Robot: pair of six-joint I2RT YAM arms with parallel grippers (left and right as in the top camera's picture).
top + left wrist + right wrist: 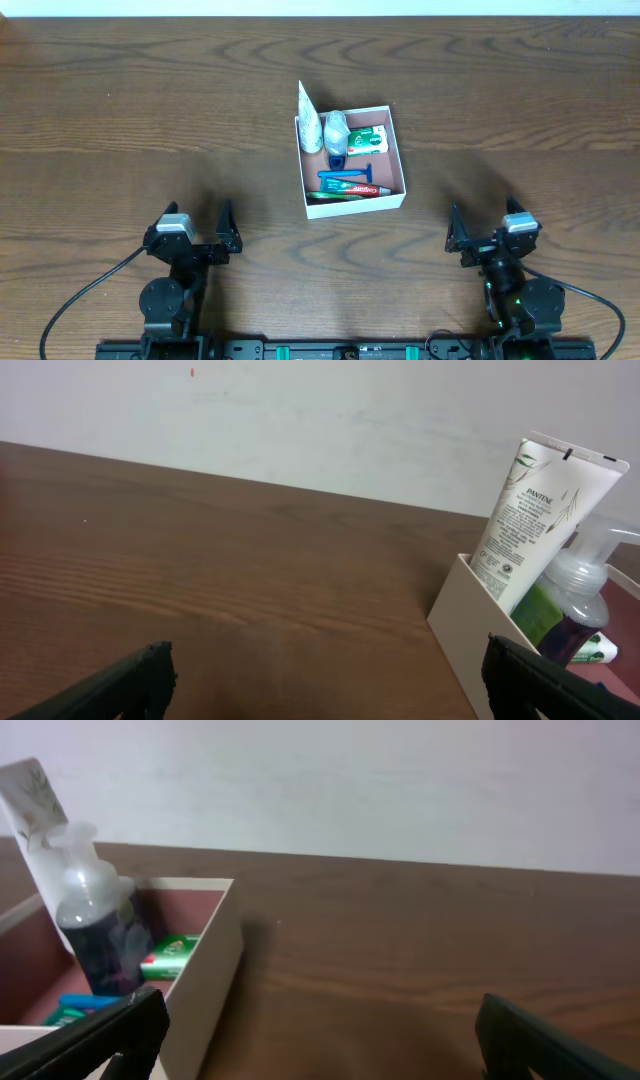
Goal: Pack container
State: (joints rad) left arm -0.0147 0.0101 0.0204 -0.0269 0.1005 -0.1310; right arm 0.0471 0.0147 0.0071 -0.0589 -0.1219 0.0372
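The container (397, 160) is a shallow square cardboard box with white walls and a pinkish-brown inside, at the table's middle. It holds a white tube (309, 122), a clear pump bottle (336, 128), a green packet (366, 140), a blue razor (345, 172) and a toothpaste tube (348, 191). My left gripper (198, 228) is open and empty at the near left, well clear of the box. My right gripper (485, 230) is open and empty at the near right. The left wrist view shows the box wall (470, 610) and tube (535, 500). The right wrist view shows the box (215, 970) and bottle (100, 925).
Brown wooden tabletop (150, 120) lies all round the box. A white wall (300, 410) stands behind the table's far edge. Black cables run from both grippers to the near edge.
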